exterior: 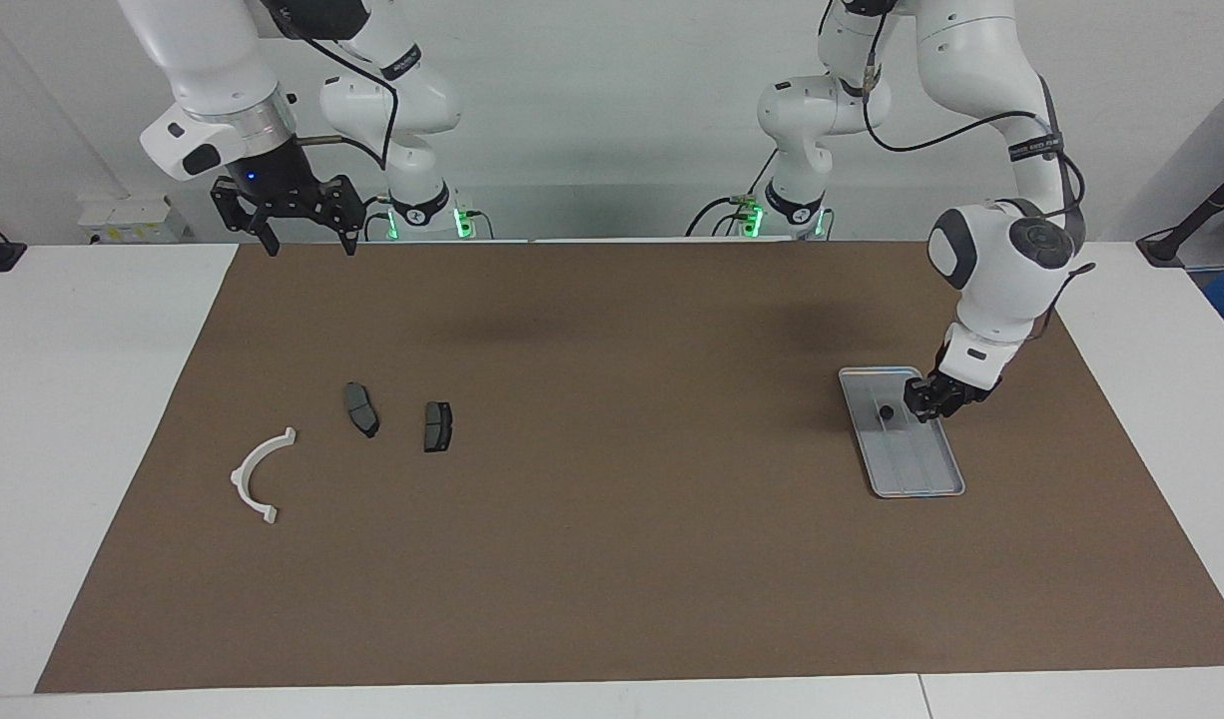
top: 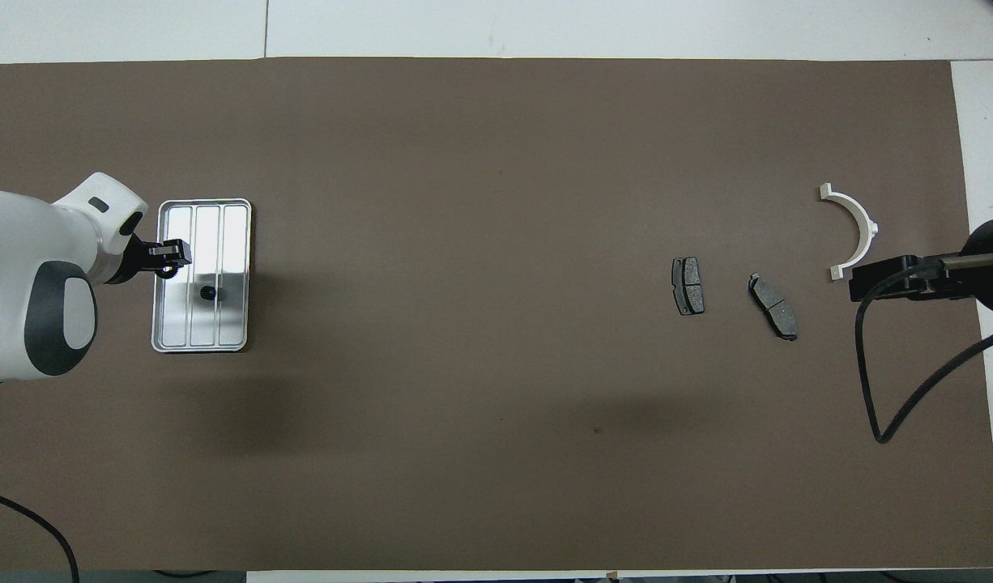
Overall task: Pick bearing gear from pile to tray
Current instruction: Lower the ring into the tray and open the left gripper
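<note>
Hovering low over the tray [exterior: 936, 477], at its long edge toward the left arm's end of the table: the left gripper [exterior: 921, 401], tilted down and inward. Fingertips drawn close together, seemingly pinching a small dark ring [top: 167, 272] with a bright centre, though too tiny to call for certain. Reads as the delivery step of the task: carrying one more bearing gear in for release.

Calls next for easing a little further in over the ribbed floor, dropping close to the metal, then parting the fingers so that the piece settles flat instead of rolling. Worth aiming beside the gear already lying in the tray [exterior: 885, 410], not onto it.

Looks, that lying gear, like a tiny black round blob in the half of the tray nearer the robots, just beside the gripper tips.

Out toward the right arm's end of the brown mat [exterior: 612, 559]: a white arc bracket [exterior: 258, 479] and two dark grey pads [exterior: 361, 408], well apart from the tray; no further black round pieces visible among them.

Waiting above the mat's edge at that end: the right gripper [exterior: 303, 238], fingers spread wide, holding nothing.
</note>
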`<move>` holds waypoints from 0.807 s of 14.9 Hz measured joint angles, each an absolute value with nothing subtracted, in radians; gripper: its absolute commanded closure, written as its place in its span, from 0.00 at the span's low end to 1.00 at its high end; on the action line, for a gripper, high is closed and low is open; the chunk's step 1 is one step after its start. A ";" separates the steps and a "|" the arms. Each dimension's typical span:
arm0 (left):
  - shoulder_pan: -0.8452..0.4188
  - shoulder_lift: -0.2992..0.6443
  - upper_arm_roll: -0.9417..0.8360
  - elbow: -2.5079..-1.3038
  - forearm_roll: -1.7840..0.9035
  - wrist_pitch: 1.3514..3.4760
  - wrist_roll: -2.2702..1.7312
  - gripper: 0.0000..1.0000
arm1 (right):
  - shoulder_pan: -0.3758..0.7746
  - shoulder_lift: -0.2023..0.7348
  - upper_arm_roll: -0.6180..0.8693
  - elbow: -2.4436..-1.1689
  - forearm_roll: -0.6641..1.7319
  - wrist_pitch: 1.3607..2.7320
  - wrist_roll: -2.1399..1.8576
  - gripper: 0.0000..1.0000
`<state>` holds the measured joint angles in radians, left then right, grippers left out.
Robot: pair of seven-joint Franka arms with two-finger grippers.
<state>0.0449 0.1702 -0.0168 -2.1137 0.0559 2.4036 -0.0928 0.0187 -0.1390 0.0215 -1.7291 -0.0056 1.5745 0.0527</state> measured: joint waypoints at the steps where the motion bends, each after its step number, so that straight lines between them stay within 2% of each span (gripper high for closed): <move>1: 0.042 0.174 -0.020 -2.125 0.056 2.423 -0.101 1.00 | 0.019 -0.139 0.022 -1.729 -0.006 1.575 0.053 0.00; 12: 0.030 0.234 -0.025 -2.132 0.056 2.547 -0.140 1.00 | 0.019 -0.139 0.024 -1.729 -0.006 1.575 0.053 0.00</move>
<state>0.0298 0.2343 -0.0248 -2.1324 0.0559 2.5475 -0.1397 0.0188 -0.1390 0.0242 -1.7288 -0.0056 1.5745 0.0527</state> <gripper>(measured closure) 0.599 0.000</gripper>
